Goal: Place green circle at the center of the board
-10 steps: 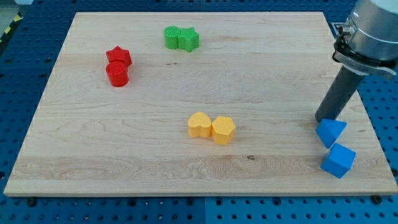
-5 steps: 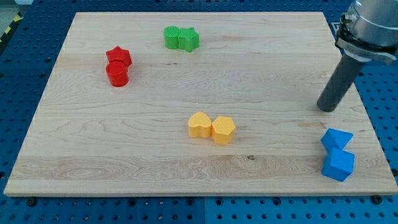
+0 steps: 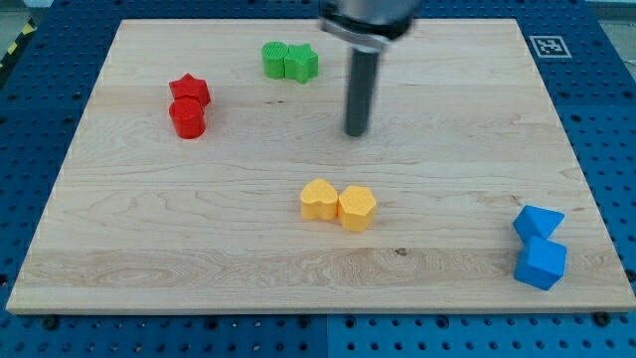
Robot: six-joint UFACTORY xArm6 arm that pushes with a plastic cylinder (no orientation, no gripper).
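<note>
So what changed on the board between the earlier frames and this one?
My tip swept from the blue blocks at the view's right edge to the upper middle, right of the green circle. Early on it nudged the blue triangular block down against the blue cube. The green, red and yellow pairs stayed put.

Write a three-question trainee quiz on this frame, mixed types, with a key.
1. True or false: the green circle touches the green star.
2. My tip is: A) against the yellow blocks, B) on bare board, right of and below the green pair, C) at the blue blocks.
3. Which colour pair sits nearest the view's bottom right corner?

Key: 1 true. 2 B. 3 blue: the blue blocks.
</note>
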